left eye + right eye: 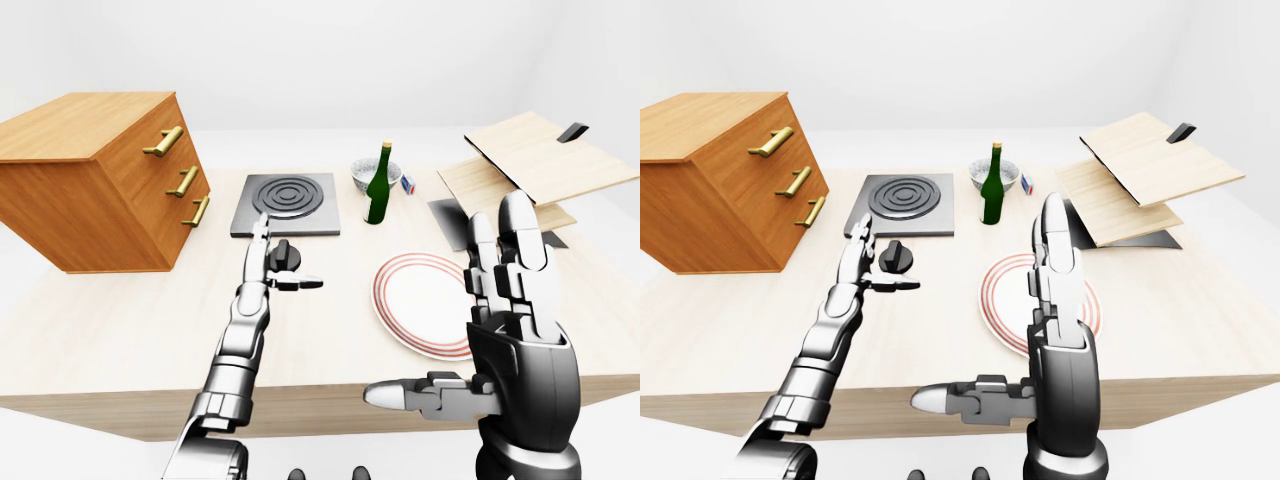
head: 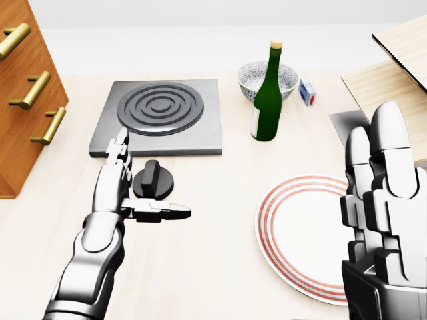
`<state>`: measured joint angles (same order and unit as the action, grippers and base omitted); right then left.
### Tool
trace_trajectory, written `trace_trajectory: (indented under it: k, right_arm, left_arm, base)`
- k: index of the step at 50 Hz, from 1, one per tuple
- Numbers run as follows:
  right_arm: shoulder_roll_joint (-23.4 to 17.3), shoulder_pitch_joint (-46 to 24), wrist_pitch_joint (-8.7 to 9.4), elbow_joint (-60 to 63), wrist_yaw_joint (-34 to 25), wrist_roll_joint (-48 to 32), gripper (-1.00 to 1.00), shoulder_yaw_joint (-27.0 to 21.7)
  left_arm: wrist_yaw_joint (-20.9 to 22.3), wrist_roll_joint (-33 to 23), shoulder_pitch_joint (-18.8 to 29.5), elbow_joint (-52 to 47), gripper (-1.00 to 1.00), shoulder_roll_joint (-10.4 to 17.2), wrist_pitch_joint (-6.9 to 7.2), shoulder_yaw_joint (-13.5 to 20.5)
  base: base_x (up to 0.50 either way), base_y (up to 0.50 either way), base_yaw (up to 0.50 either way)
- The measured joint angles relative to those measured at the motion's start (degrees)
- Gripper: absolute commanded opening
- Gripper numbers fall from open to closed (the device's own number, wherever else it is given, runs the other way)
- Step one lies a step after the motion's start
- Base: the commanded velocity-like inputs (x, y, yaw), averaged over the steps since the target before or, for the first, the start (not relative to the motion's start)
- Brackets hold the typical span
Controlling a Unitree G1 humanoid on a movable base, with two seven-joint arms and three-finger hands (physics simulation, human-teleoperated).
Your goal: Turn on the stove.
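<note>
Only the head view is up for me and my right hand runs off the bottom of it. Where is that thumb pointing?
Observer: In the left-eye view the right hand is open with its fingers up. Its thumb sticks out toward the view's left, over the near edge of the table.
Operator: What's the wood cut off at my top right?
Observer: Two light boards, one lying tilted over the other, with a small dark piece at the upper board's top edge.
Operator: And the drawers on my left?
Observer: It's a whole wooden cabinet standing on the table, apart from the stove, with nothing on its top.
</note>
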<state>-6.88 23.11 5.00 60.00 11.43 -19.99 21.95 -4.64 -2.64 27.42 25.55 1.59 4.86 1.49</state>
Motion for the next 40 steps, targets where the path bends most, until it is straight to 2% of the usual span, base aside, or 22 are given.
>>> trace_trajectory:
  k: [5,14,31,33,40]
  right_arm:
    - [-0.1,-0.1,0.00,0.0,0.0,0.1,1.00,0.0]
    - [0.1,-0.1,0.00,0.0,-0.2,0.1,1.00,-0.1]
    - [1.9,0.3,0.00,0.0,-2.2,-0.9,1.00,-0.5]
    - [2.2,0.4,0.00,0.0,-2.4,-1.1,1.00,-0.6]
    - [2.7,0.5,0.00,0.0,-3.0,-1.2,1.00,-0.9]
  left_arm:
    - [-0.2,0.0,1.4,3.7,1.00,0.0,-0.51,0.1]
    - [-0.5,0.0,2.9,7.1,1.00,0.0,-0.61,0.1]
    - [-0.8,0.4,4.5,9.6,1.00,0.1,0.14,0.3]
    - [-0.9,0.5,5.2,11.0,1.00,0.1,-0.13,0.4]
    - [-1.3,0.8,8.3,18.0,1.00,0.3,-2.56,0.7]
  base:
    - [0.00,0.00,0.00]
    - [0.00,0.00,0.00]
    - [0.00,0.00,0.00]
    - [0.00,0.00,0.00]
    - [0.00,0.00,0.00]
